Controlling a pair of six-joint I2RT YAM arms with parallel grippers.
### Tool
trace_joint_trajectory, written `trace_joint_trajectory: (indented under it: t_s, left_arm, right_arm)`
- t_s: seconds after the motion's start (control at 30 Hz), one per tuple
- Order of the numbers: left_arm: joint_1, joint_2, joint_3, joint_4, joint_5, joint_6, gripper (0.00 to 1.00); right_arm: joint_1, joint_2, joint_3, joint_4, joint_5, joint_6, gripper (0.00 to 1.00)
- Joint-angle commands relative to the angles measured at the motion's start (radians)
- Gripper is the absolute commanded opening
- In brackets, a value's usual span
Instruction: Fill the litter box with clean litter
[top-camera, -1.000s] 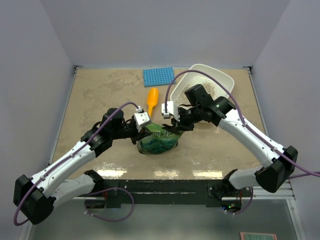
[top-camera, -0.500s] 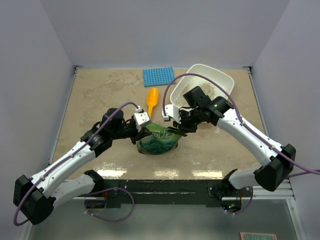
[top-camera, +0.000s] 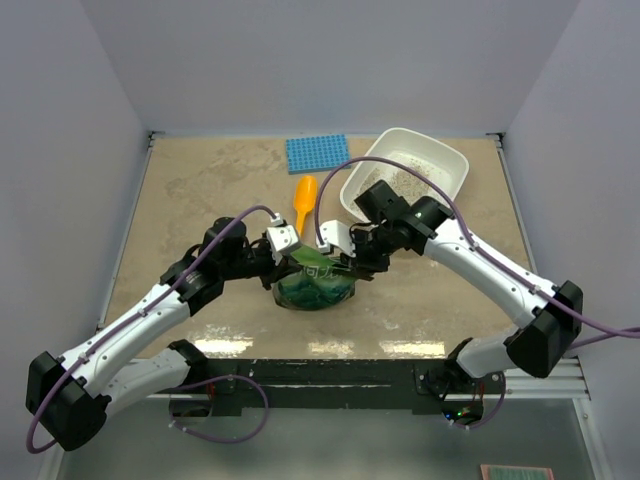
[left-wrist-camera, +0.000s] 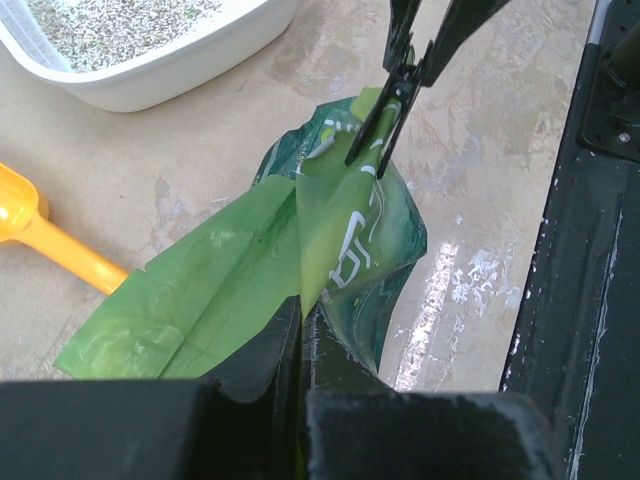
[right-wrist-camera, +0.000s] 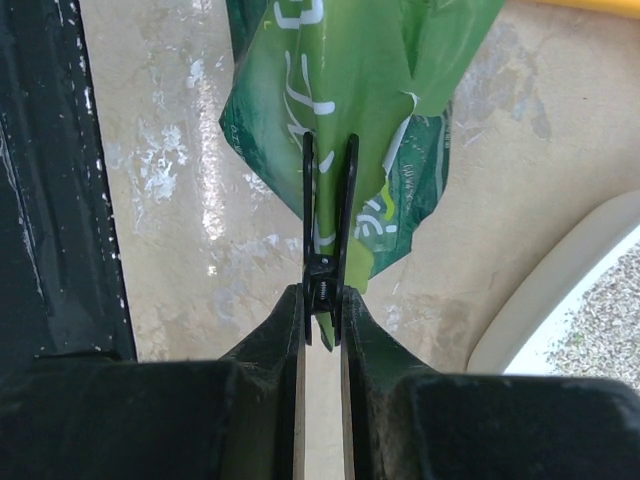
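Observation:
The green foil bag (top-camera: 315, 285) stands at the table's middle. My left gripper (top-camera: 285, 255) is shut on the bag's top edge (left-wrist-camera: 300, 310). My right gripper (top-camera: 345, 262) is shut on a black spring clip (right-wrist-camera: 325, 240). The clip's (left-wrist-camera: 395, 95) two arms straddle the bag's (right-wrist-camera: 340, 70) upper fold. The white litter box (top-camera: 405, 172) sits at the back right, behind my right arm. A thin layer of beige-grey clean litter (left-wrist-camera: 110, 25) lies in it. Its rim (right-wrist-camera: 540, 300) shows at the lower right of the right wrist view.
An orange scoop (top-camera: 304, 200) lies between the bag and the litter box's left side, its handle pointing toward the bag (left-wrist-camera: 60, 250). A blue studded mat (top-camera: 317, 152) lies flat at the back middle. The black base rail (left-wrist-camera: 590, 300) runs along the near table edge.
My right arm has moved down a little, holding the clip at the bag's top. The left arm and the bag have stayed put.

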Motion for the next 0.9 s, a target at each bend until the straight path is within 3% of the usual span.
trace_joint_trajectory:
  t_s: [0.0,0.43,0.87]
  left_arm:
    - [0.008,-0.036,0.009,0.082,-0.019,-0.005,0.0]
    - [0.006,-0.039,0.003,0.085,-0.018,-0.003,0.0]
    - [0.006,-0.039,0.001,0.085,-0.012,-0.005,0.0]
  right_arm:
    - [0.049,0.077,0.017,-0.067,0.009,0.012,0.0]
    - [0.085,0.112,0.101,0.047,-0.031,0.021,0.0]
    - [0.085,0.057,0.071,0.226,-0.103,0.127,0.0]
